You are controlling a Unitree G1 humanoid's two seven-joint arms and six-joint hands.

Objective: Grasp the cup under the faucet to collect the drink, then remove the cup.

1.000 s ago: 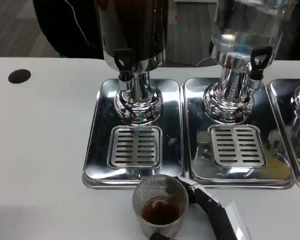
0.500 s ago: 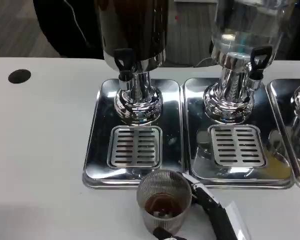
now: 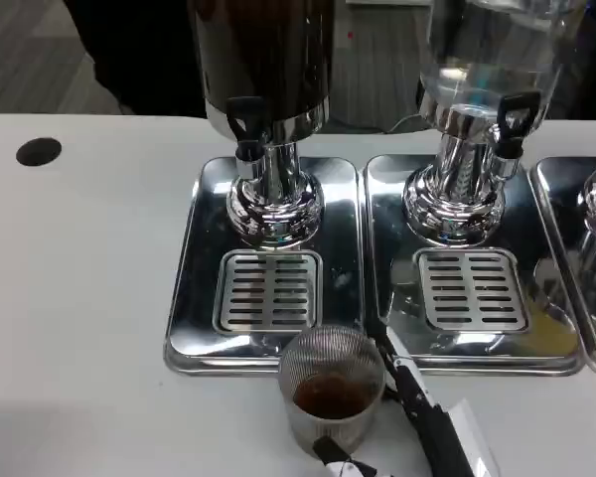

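Right robot hand point(image 3: 417, 422) has released cup point(image 3: 331, 388) before drip tray point(image 3: 194, 298).

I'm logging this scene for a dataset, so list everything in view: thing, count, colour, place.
cup: one, clear ribbed, brown drink inside, on the table in front of the left tray.
dark dispenser: one, chrome base, on the left tray.
clear dispenser: one, chrome base, on the middle tray.
drip trays: three, chrome; the third cut off at right.
table: one, white.
black hole: one, far left of the table.
right hand: black and white fingers around the cup.
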